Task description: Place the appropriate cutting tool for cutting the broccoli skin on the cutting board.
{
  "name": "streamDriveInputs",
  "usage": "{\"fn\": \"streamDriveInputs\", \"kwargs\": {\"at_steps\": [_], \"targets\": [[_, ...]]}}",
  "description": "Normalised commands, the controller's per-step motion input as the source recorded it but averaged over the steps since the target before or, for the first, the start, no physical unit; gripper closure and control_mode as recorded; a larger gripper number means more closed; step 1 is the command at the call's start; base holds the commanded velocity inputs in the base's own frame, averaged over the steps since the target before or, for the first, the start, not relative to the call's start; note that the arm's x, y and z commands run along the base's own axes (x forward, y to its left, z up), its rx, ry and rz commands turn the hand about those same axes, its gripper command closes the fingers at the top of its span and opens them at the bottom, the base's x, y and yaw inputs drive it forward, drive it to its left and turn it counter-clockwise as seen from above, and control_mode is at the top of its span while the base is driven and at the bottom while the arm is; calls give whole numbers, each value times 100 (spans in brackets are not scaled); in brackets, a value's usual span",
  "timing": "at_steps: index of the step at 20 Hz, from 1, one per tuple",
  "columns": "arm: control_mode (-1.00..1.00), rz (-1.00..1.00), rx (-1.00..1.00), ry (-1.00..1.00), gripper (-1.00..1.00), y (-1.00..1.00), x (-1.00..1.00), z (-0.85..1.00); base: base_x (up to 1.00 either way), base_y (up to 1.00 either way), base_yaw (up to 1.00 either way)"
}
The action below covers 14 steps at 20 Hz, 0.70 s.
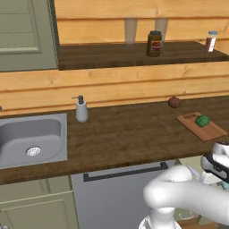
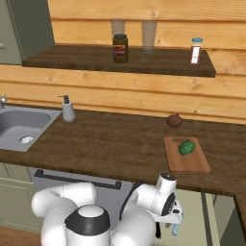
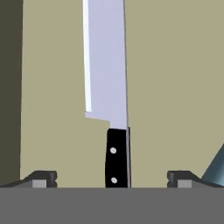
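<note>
Gripper [image 3: 112, 179]: open, 2 fingertips wide apart, low in front of the counter's near edge.
Knife [image 3: 109, 87]: centred between the fingertips, touching neither.
Board [image 2: 186, 154]: right of counter [image 2: 110, 144], near its front edge.
Broccoli [image 2: 187, 147]: on the board's far half.

Dark wooden counter [image 2: 110, 144] bears cutting board [image 2: 186, 162] (broccoli [image 2: 187, 147] atop), soap dispenser [image 2: 67, 109].
</note>
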Motion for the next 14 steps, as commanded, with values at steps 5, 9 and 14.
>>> {"fn": "streamDriveInputs", "kwargs": {"at_steps": [5,9,14], "targets": [[-100,2,0,0,-100,-2,-11,-35,0,0,0],[-100,1,0,0,-100,3,-11,-53,0,0,0],[-100,0,-7,0,100,44,0,-74,0,0,0]]}}
